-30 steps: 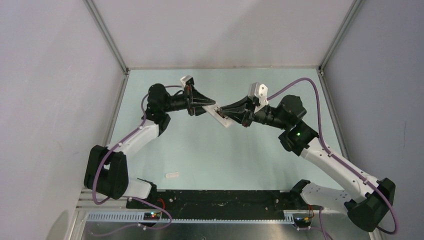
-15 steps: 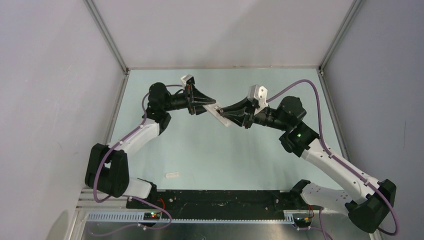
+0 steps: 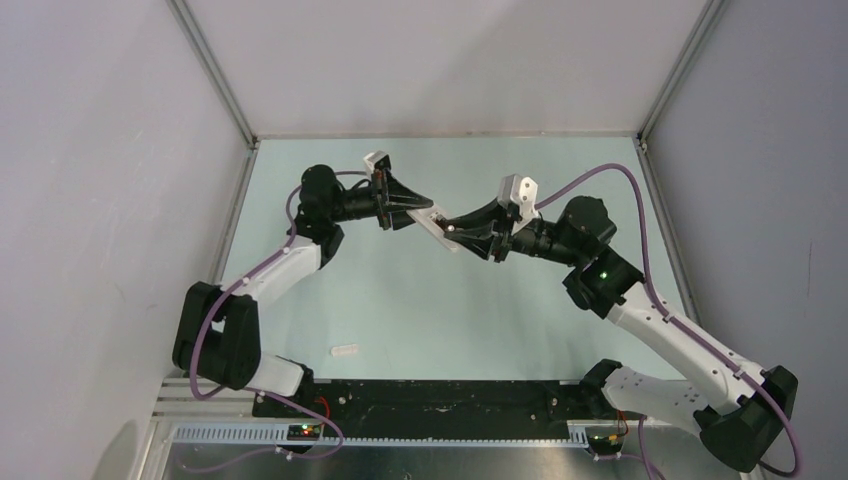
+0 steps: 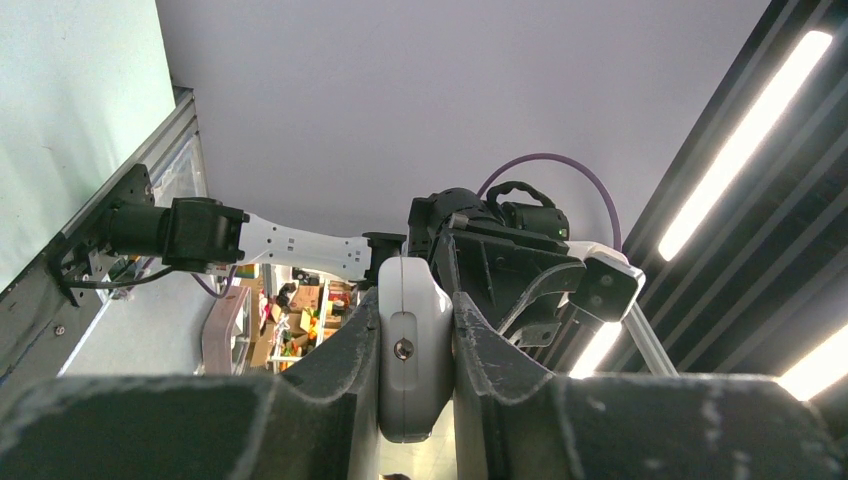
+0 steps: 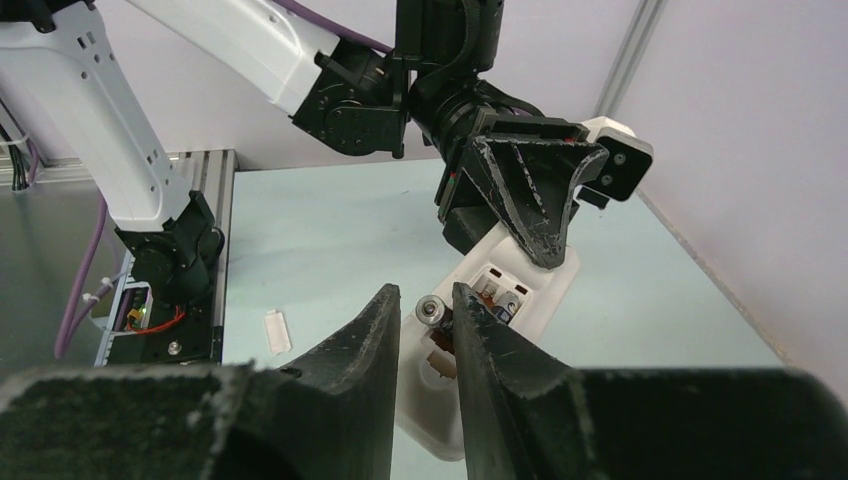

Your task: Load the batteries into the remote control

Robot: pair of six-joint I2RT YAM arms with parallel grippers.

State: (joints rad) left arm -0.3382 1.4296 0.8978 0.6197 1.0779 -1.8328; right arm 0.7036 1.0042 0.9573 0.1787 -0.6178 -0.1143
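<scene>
With a battery (image 5: 432, 311) between its fingers, my right gripper (image 5: 427, 303) is partly open around that small dark cylinder, whose silvery end faces the wrist camera. The cell sits right at the open brownish recess (image 5: 492, 290) in the back of the remote control (image 5: 540, 292), touching it or just above it; I cannot tell which. Something dark lies in the recess beside my fingertip, too small to name. My left gripper (image 4: 415, 325) is clamped on the remote's other end, a finger on either side, holding the white handset tilted in the air above the table (image 3: 450, 320), toward its back. A small white cover strip (image 3: 344, 351) lies flat on the table well apart, near the base of my left arm (image 3: 270, 275).
</scene>
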